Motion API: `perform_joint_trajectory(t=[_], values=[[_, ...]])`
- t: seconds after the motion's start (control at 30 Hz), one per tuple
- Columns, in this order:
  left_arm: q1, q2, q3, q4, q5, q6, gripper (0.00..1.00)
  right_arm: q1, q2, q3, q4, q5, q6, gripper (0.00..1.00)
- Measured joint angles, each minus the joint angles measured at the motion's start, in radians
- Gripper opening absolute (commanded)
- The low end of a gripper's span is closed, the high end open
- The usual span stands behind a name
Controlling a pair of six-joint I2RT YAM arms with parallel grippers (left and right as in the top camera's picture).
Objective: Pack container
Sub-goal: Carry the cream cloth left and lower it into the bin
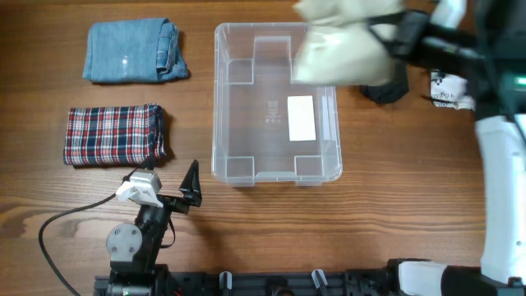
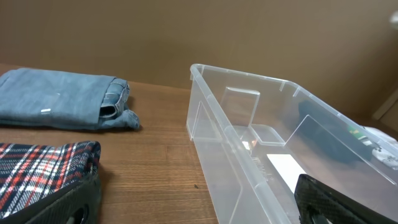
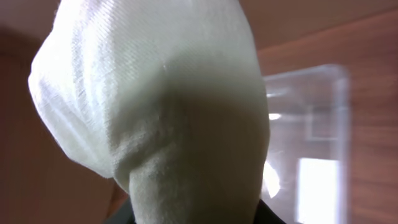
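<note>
Wooden table (image 1: 370, 214) holds one container (image 1: 219, 99), several garments (image 1: 131, 51) (image 1: 113, 134) (including denim, plaid, printed white).

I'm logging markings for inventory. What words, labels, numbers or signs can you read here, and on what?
Nothing here is legible.
White label on the container floor: looks blank.
Moulded marks in the container base: too small to read.
Black-and-white garment beside the right arm: blurred, unreadable.
White speck on the folded jeans: too small.
White garment held above the container: no print visible.
</note>
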Motion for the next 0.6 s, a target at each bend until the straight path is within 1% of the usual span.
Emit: perform_joint_trajectory(t=[0.1, 0.23, 0.37, 0.6], values=[[0.000, 0.000, 0.000, 0.000, 0.000, 0.000, 1.00, 0.120, 0.054, 0.000, 0.045, 0.091, 0.076, 0.25], [0.000, 0.000, 0.000, 0.000, 0.000, 0.000, 1.00, 0.205, 0.148, 0.000, 0.066, 0.178, 0.133, 0.25], [0.000, 0.000, 0.000, 0.000, 0.000, 0.000, 1.00, 0.233, 0.264, 0.000, 0.076, 0.224, 0.158, 0.25], [0.000, 0.000, 0.000, 0.000, 0.000, 0.000, 1.00, 0.259, 0.404, -0.001, 0.119, 0.243, 0.179, 0.26]])
